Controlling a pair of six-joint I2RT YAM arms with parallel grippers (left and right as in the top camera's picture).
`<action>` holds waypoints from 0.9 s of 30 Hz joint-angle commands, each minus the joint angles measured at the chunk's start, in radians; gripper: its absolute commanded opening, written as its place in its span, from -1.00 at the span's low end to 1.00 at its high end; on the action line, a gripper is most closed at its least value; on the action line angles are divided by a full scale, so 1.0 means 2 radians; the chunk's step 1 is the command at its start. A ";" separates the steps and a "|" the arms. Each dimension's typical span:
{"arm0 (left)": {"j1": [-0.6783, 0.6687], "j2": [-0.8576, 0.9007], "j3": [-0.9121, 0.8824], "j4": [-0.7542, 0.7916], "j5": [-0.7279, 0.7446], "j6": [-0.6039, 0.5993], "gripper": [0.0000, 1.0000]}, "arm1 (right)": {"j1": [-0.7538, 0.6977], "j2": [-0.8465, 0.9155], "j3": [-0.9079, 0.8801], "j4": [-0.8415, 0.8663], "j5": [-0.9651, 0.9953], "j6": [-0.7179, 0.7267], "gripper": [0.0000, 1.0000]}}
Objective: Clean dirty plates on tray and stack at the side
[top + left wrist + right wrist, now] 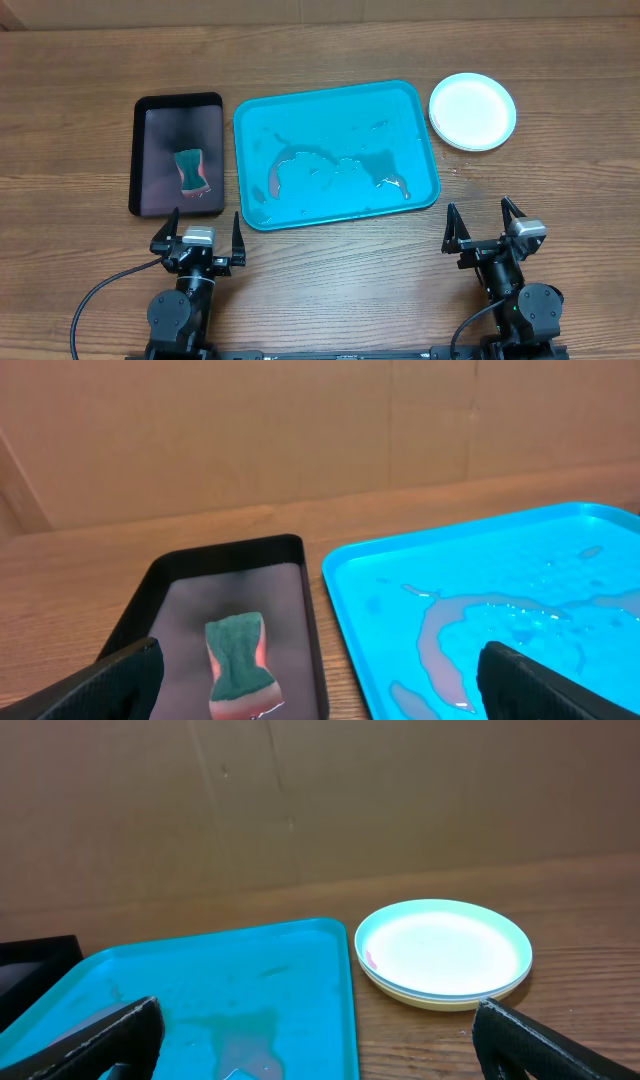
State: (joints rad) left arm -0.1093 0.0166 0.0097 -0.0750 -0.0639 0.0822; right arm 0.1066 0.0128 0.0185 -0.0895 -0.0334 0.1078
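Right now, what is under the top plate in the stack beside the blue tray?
A pale yellow-green rim of another plate peeks out under the top plate. Everything else below is covered, so I cannot tell how many there are.

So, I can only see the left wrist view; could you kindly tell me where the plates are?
Observer: The plates sit stacked on the table, just past the far right corner of the tray.
Operator: Thank you. Which one is on top?
Observer: The pale mint-blue plate; a yellowish-green rim shows beneath it in the right wrist view.
Operator: And how does the right claw stand, please?
Observer: The right claw is open and empty, on the near side of the table, apart from the stack.
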 commanded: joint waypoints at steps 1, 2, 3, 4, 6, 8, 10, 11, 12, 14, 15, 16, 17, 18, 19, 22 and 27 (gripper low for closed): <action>0.003 -0.006 -0.002 0.002 -0.007 0.010 0.99 | 0.003 -0.005 -0.005 0.004 0.005 -0.002 1.00; 0.003 -0.006 -0.002 0.002 -0.007 0.010 1.00 | 0.003 -0.005 -0.005 0.004 0.005 -0.002 1.00; 0.003 -0.006 -0.002 0.002 -0.007 0.010 1.00 | 0.003 -0.005 -0.005 0.004 0.005 -0.002 1.00; 0.003 -0.006 -0.002 0.002 -0.007 0.009 0.99 | 0.003 -0.005 -0.005 0.004 0.005 -0.002 1.00; 0.003 -0.006 -0.002 0.002 -0.007 0.010 1.00 | 0.003 -0.005 -0.005 0.004 0.005 -0.002 1.00; 0.003 -0.006 -0.002 0.002 -0.007 0.010 1.00 | 0.003 -0.005 -0.005 0.004 0.005 -0.002 1.00; 0.003 -0.006 -0.002 0.002 -0.007 0.010 1.00 | 0.003 -0.005 -0.005 0.004 0.005 -0.002 1.00; 0.003 -0.006 -0.002 0.002 -0.007 0.010 0.99 | 0.003 -0.005 -0.005 0.004 0.005 -0.002 1.00; 0.003 -0.006 -0.002 0.002 -0.007 0.010 1.00 | 0.003 -0.005 -0.005 0.004 0.005 -0.002 1.00; 0.003 -0.006 -0.002 0.002 -0.007 0.009 0.99 | 0.003 -0.005 -0.005 0.004 0.005 -0.002 1.00; 0.003 -0.006 -0.002 0.002 -0.007 0.010 1.00 | 0.003 -0.005 -0.005 0.004 0.005 -0.002 1.00; 0.003 -0.006 -0.002 0.002 -0.007 0.010 1.00 | 0.003 -0.005 -0.005 0.004 0.005 -0.002 1.00; 0.003 -0.006 -0.002 0.002 -0.007 0.010 1.00 | 0.003 -0.005 -0.005 0.004 0.005 -0.002 1.00; 0.003 -0.006 -0.002 0.002 -0.007 0.010 0.99 | 0.003 -0.005 -0.005 0.004 0.005 -0.002 1.00; 0.003 -0.006 -0.002 0.002 -0.007 0.010 0.99 | 0.003 -0.005 -0.005 0.004 0.005 -0.002 1.00; 0.003 -0.006 -0.002 0.002 -0.007 0.010 1.00 | 0.003 -0.005 -0.005 0.004 0.005 -0.002 1.00; 0.003 -0.006 -0.002 0.002 -0.007 0.010 1.00 | 0.003 -0.005 -0.005 0.004 0.005 -0.002 1.00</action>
State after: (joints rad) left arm -0.1093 0.0166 0.0097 -0.0750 -0.0639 0.0822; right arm 0.1066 0.0128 0.0185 -0.0895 -0.0330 0.1081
